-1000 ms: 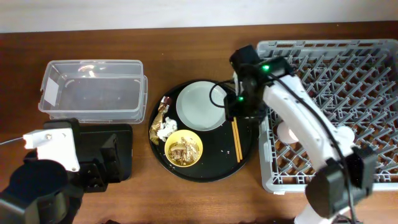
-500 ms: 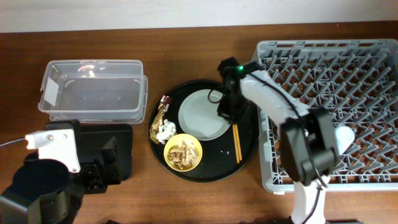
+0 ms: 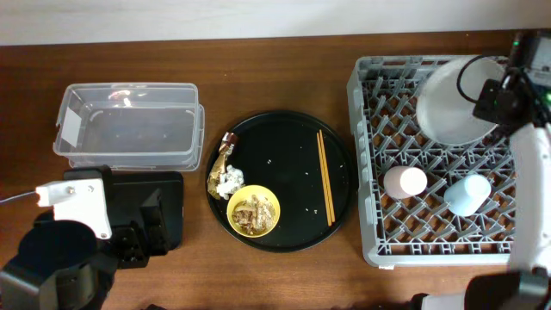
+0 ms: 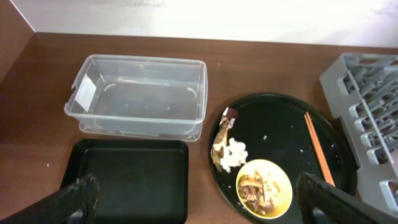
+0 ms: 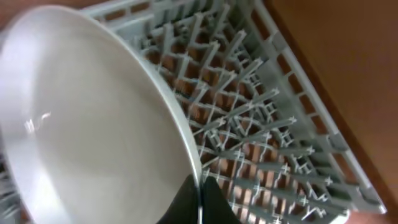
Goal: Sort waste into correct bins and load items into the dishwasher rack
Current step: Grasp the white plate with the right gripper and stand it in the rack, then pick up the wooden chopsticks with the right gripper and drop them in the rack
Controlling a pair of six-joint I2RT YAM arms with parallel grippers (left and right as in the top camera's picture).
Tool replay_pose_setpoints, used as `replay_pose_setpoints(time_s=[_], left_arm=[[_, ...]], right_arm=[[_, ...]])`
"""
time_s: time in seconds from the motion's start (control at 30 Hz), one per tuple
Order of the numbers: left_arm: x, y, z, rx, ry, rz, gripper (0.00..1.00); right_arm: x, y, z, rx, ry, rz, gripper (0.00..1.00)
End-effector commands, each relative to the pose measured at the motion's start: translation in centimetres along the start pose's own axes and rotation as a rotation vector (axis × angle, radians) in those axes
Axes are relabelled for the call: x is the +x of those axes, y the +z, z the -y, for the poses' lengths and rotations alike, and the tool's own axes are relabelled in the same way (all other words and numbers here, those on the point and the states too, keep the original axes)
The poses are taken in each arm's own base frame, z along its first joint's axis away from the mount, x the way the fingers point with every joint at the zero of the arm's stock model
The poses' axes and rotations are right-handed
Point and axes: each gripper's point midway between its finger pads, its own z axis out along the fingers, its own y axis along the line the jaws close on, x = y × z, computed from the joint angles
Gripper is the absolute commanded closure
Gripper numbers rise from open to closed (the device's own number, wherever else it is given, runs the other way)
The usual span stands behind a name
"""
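Note:
My right gripper (image 3: 498, 96) (image 5: 200, 186) is shut on the rim of the pale grey-green plate (image 3: 455, 102) (image 5: 93, 118), holding it tilted over the back right of the grey dishwasher rack (image 3: 387, 112) (image 5: 267, 118). A pink cup (image 3: 405, 182) and a light-blue cup (image 3: 466, 194) lie in the rack. On the round black tray (image 3: 293, 146) are the yellow bowl (image 3: 253, 210) (image 4: 263, 189) of brown scraps, crumpled white paper (image 3: 230, 180) (image 4: 233, 154) and a brown-and-gold wrapper (image 3: 225, 155). My left gripper (image 4: 202, 205) hangs open above the shallow black tray (image 3: 172, 202) (image 4: 124, 180).
The clear plastic box (image 3: 129, 125) (image 4: 140, 96) with a white label stands behind the shallow tray. Thin brown chopsticks (image 3: 325, 176) (image 4: 318, 147) lie on the right side of the round tray. The left arm's body (image 3: 69, 250) covers the front left corner.
My right gripper closed on the plate's rim, lifted it off the round tray and carried it right, over the rack's back right. The left arm has not moved.

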Motion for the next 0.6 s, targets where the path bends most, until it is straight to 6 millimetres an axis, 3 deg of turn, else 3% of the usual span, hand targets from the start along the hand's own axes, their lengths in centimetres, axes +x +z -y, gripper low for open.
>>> replay_pose_setpoints(time_s=[0.0,0.17,0.33,0.43,0.5,0.53,0.57], left_arm=[[-0.1,0.0,-0.2,-0.014,-0.015,0.007,0.0],[-0.1,0.0,-0.2,-0.014,-0.015,0.007,0.0],[-0.1,0.0,-0.2,-0.014,-0.015,0.007,0.0],[-0.1,0.0,-0.2,-0.014,-0.015,0.007,0.0],[-0.1,0.0,-0.2,-0.014,-0.015,0.007,0.0],[-0.1,0.0,-0.2,-0.014,-0.015,0.007,0.0],[-0.1,0.0,-0.2,-0.014,-0.015,0.007,0.0]], right_arm=[[-1.1,3.4,3.2,0.278,-0.026,0.007,0.96],[-3.7,4.4,3.1,0.311,-0.118,0.085,0.96],[-1.9,6.2,-0.6,0.228,-0.206,0.018,0.96],[-2.2,5.5,-3.7,0.189,-0.28,0.048,0.94],[-2.1,4.8,-5.4,0.165,-0.306,0.065,0.77],[-2.6,2.9,-6.5,0.138,-0.303,0.107,0.39],[-3.6,-0.5,-7.4,0.089,-0.253,0.177,0.33]])
